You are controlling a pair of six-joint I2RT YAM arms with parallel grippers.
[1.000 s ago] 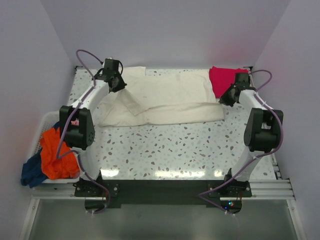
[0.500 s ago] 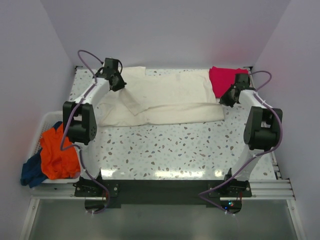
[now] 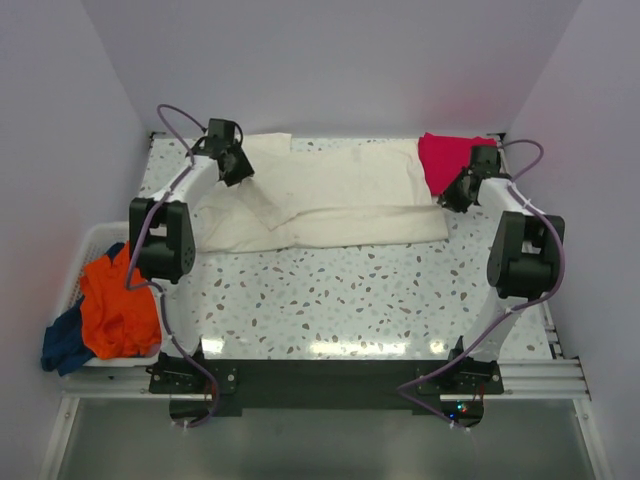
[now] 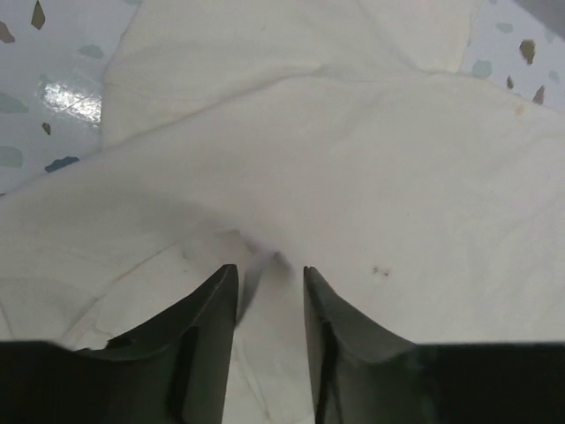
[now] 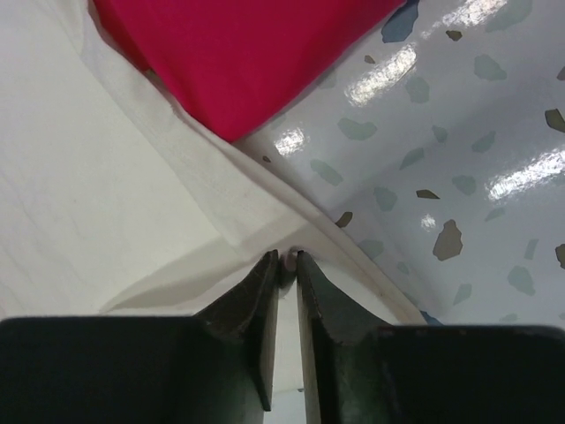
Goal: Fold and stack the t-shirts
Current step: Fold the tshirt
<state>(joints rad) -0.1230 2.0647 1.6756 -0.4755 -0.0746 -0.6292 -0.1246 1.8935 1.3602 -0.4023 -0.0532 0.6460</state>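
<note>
A cream t-shirt (image 3: 340,195) lies folded lengthwise across the back of the table. My left gripper (image 3: 235,168) sits low over its left end. In the left wrist view the gripper (image 4: 269,269) is open, with a small pucker of cream cloth (image 4: 353,159) lying loose between the tips. My right gripper (image 3: 456,195) is at the shirt's right edge. Its jaws (image 5: 288,256) stand a narrow slit apart, and a small crease of the cream hem (image 5: 106,194) is between the tips. A magenta-red t-shirt (image 3: 445,160) lies bunched at the back right corner, just beyond the cream edge (image 5: 238,62).
A white slatted basket (image 3: 85,245) hangs off the table's left side. It holds an orange shirt (image 3: 118,305), and a dark blue one (image 3: 65,345) spills over its front. Walls close in the back and both sides. Speckled tabletop (image 3: 340,300) lies in front of the cream shirt.
Both pairs of jaws have parted, the left partway and the right only a slit. The left arm's elbow has shifted slightly back. The cream shirt lies as before.
</note>
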